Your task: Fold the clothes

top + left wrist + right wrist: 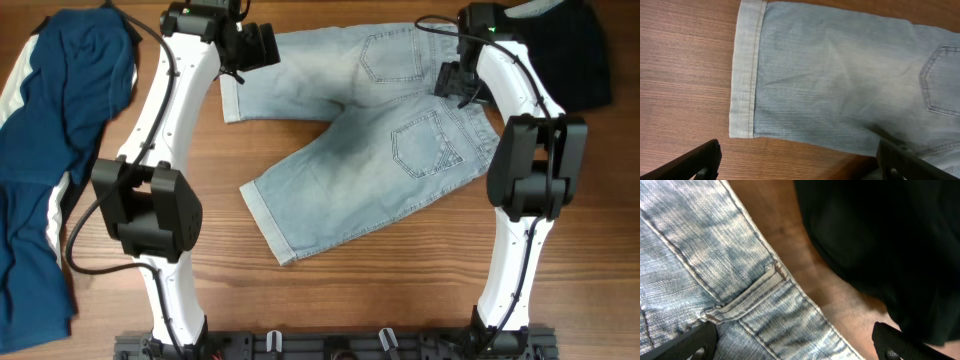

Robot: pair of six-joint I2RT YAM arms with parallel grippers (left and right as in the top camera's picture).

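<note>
Light blue denim shorts point(370, 150) lie flat on the wooden table, back pockets up, legs spread to the left. My left gripper point(262, 45) is open and empty above the upper leg near its hem point(745, 75); in the left wrist view its left finger hangs over bare wood, the right one over the denim's edge. My right gripper point(458, 82) is open over the waistband point(790, 305) at the shorts' right edge, one finger over denim, the other point(800, 350) toward the wood by a black garment.
A dark blue garment with a white stripe point(60, 120) lies at the far left. A black garment point(565, 50) lies at the top right, close to the waistband, and shows in the right wrist view point(880, 240). The table's front edge has a black rail point(330, 345).
</note>
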